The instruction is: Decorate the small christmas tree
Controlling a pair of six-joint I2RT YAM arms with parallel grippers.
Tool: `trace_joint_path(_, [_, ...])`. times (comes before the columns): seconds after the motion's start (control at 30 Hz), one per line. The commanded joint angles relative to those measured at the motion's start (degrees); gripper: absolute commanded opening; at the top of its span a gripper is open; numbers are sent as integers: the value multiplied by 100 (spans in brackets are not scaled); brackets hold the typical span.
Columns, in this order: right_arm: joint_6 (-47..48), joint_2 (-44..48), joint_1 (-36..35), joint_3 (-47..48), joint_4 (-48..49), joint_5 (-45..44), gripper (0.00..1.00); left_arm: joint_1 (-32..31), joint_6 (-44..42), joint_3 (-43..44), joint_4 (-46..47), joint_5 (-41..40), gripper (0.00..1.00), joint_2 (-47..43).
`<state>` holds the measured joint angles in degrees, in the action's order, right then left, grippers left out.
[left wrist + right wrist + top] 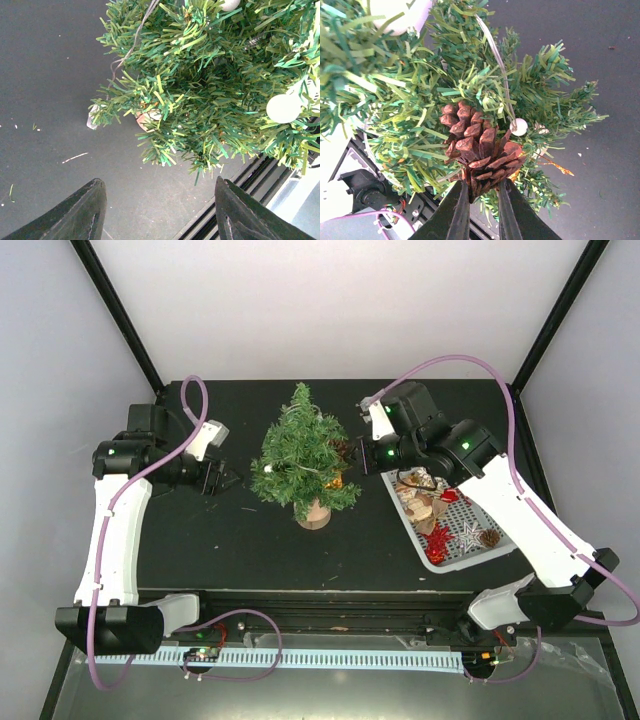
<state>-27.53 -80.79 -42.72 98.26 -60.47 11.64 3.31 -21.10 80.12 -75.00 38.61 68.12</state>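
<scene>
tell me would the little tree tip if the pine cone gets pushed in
Probably tip-prone: the small christmas tree stands wide and bushy on a narrow stump base. Its bristly branches likely bend around the pine cone rather than resist. Thin needles suggest it's light.

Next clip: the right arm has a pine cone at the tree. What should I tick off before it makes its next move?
1. The right gripper is shut on the pine cone: ok.
2. The pine cone sits in among the branches of the small christmas tree: ok.
3. The cone is lodged firmly enough to stay if released: cannot tell.
4. The tree stands upright on its stump base: ok.
5. The left gripper is open, empty and apart from the tree: ok.
</scene>
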Motion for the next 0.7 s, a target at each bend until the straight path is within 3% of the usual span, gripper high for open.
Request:
trace_joint_path(0.0, [139,118,-25,116,-216,-135,15,29,-267,128,-121,239,61,-82])
trace_joint_path(0.27, [150,459,-20,114,-193,-4,15,-42,-629,109,-406,829,62,-61])
trace_joint_path(0.67, [65,582,-22,273,-332,-159,15,-457,-383,-480,72,449,63,-222])
